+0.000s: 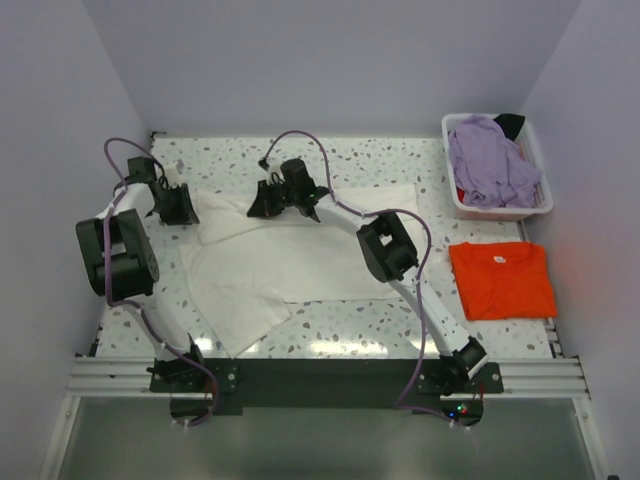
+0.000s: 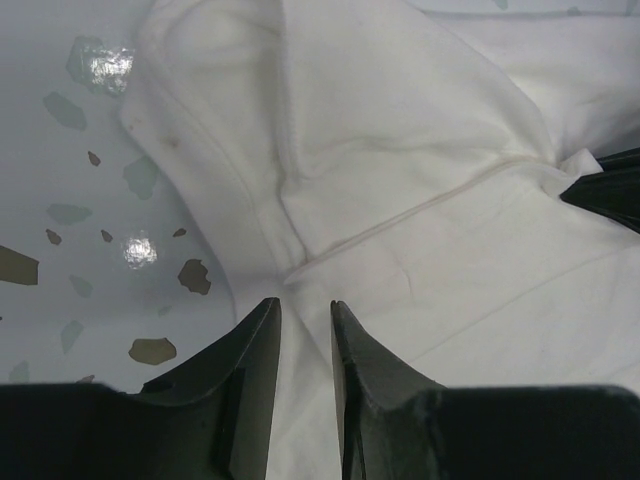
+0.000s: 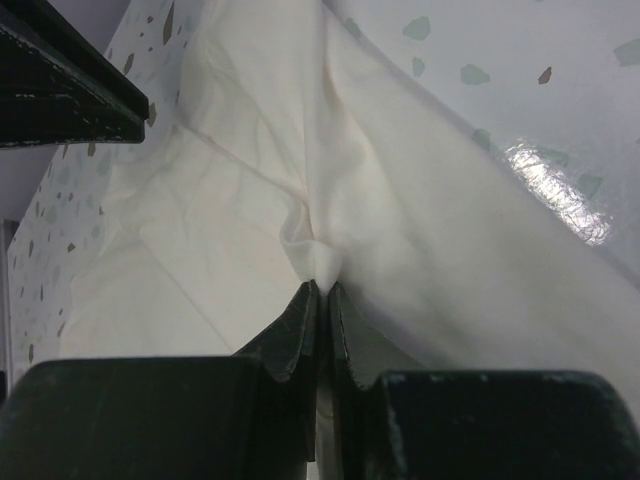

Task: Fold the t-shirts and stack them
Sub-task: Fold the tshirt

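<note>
Between right jaws, white shirt (image 3: 250, 200), edge hidden

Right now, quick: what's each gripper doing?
Left gripper: open a little, over the white shirt; no clear grip on it.
Right gripper: closed, pinching a fold of the white shirt.

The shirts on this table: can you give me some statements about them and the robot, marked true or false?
1. The orange shirt lies folded on the table. True.
2. The lavender shirt is spread flat on the table. False: it is bunched up in the white basket.
3. The right end effector is pinching the cream-white shirt. True.
4. The orange shirt is stacked on the cream-white shirt. False: they lie apart.
</note>
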Motion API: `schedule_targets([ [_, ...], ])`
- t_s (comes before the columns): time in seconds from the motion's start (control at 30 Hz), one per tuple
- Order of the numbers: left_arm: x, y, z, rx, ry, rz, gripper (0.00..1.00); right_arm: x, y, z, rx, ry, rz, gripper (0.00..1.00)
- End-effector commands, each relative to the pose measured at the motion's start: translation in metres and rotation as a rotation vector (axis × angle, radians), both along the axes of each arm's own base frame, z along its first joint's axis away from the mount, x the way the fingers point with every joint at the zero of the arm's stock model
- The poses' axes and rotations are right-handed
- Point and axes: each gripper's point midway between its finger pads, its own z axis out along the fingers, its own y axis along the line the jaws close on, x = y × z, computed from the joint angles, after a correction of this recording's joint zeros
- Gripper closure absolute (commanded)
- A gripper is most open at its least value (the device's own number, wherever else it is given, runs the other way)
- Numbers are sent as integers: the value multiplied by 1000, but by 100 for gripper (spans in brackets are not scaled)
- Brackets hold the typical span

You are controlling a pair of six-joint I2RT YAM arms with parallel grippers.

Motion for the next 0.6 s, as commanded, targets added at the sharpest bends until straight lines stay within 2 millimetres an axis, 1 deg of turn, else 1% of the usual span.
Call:
schedule_targets([
  [0.0,1,6,-7,5,11,13,68,-1,9,47,67,-88,32,100],
  [0.37,5,6,-25,-13,50,14,67,-2,8,45,63,-92,38,100],
  [0.47,10,6,-23,-17,36,11,67,-3,7,46,61,-92,40,100],
  [0.5,10,6,-23,-21,36,13,68,-4,7,43,57,-88,42,100],
  [0.57,14,4,-17,-30,17,7,68,-4,7,44,58,-87,45,100],
])
